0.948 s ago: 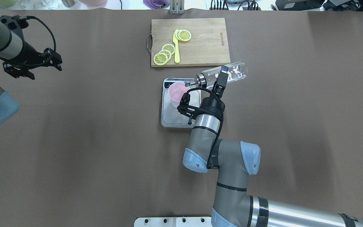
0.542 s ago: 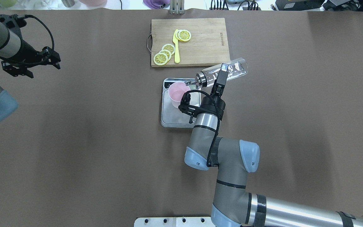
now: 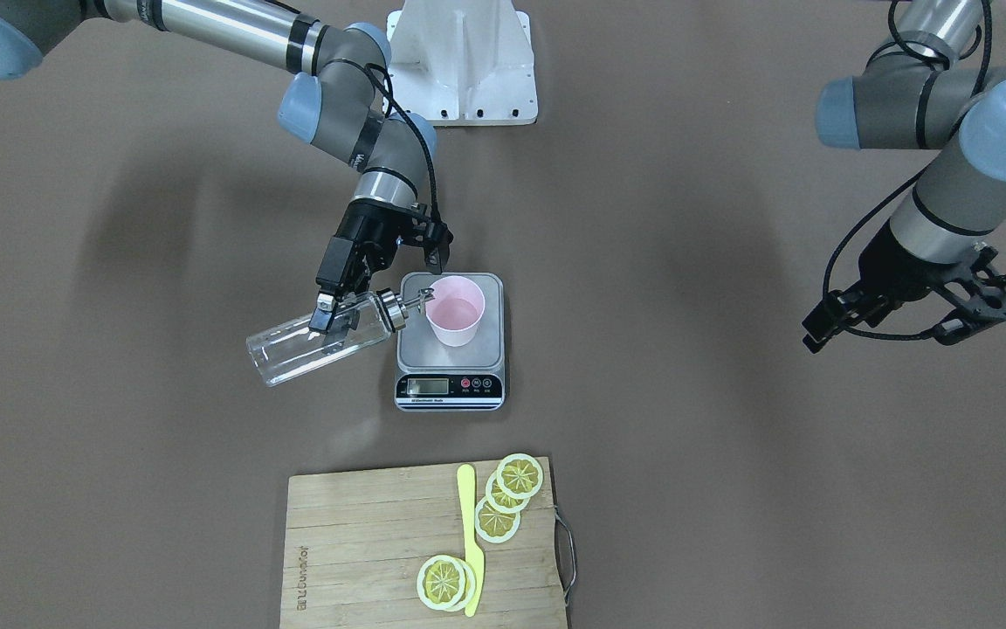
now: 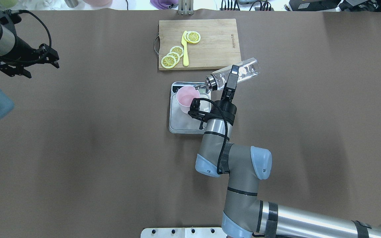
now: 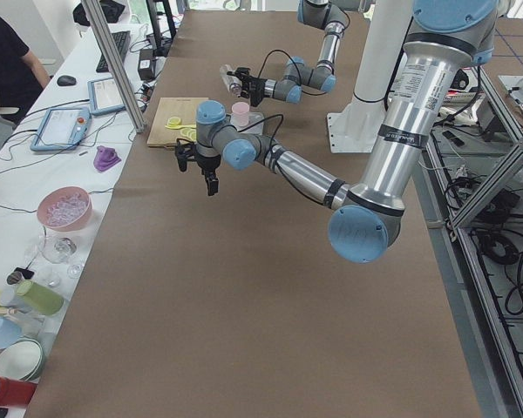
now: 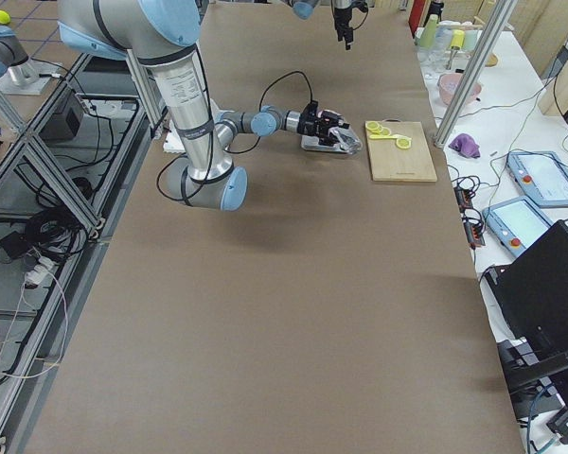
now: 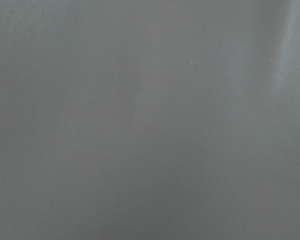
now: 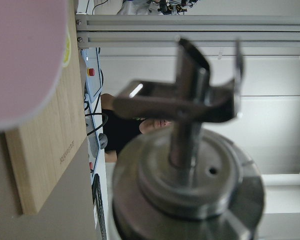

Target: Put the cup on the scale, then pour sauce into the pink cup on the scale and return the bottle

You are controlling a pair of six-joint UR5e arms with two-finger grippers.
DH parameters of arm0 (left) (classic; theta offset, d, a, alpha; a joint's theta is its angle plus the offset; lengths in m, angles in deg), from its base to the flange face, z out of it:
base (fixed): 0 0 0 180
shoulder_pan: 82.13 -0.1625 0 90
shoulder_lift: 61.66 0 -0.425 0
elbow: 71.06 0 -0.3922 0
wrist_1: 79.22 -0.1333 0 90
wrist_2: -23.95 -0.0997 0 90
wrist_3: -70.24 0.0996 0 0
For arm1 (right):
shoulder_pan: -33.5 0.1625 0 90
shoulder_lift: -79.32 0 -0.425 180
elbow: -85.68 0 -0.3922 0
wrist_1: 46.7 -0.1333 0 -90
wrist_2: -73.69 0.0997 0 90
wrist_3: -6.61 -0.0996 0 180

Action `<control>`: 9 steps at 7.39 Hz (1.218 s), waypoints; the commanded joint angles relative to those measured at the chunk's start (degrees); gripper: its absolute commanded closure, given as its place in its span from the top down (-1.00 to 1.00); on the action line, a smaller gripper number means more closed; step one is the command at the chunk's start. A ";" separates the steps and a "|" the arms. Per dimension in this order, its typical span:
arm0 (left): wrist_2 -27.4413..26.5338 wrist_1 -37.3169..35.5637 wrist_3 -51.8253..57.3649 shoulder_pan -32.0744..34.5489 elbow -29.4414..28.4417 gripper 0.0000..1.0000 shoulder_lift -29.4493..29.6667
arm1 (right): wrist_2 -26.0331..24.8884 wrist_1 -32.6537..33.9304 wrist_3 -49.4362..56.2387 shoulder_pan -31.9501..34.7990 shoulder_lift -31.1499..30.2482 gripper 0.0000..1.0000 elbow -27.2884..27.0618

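The pink cup (image 3: 455,321) (image 4: 187,97) stands on the steel platform of the scale (image 3: 416,351) (image 4: 180,123). My right gripper (image 3: 327,318) (image 4: 232,75) is shut on the clear glass bottle (image 3: 298,349) (image 4: 245,71), which lies nearly level with its metal spout (image 8: 190,95) at the cup's rim. The sauce is too clear to make out. In the right wrist view the cup (image 8: 25,55) blurs the upper left. My left gripper (image 3: 883,336) (image 4: 42,70) hangs open and empty, far off at the table's left side.
A wooden cutting board (image 4: 217,43) (image 3: 354,542) with lemon slices and a yellow knife (image 4: 185,49) lies just beyond the scale. A person (image 5: 0,52) sits at a side bench holding bowls and cups (image 5: 65,207).
The left arm has shifted only slightly toward the table's far left corner. The bottle's base has swung slightly toward the cutting board while the spout stays at the cup.
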 commanded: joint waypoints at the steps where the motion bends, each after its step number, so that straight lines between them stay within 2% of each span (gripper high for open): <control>1: 0.20 0.04 0.02 0.18 -0.14 0.97 0.00 | -0.67 -0.01 -0.03 0.02 0.03 -1.00 0.15; 9: 0.20 0.65 0.02 0.18 -0.67 0.97 0.00 | -4.54 -0.19 -0.29 0.02 -1.11 -1.00 0.06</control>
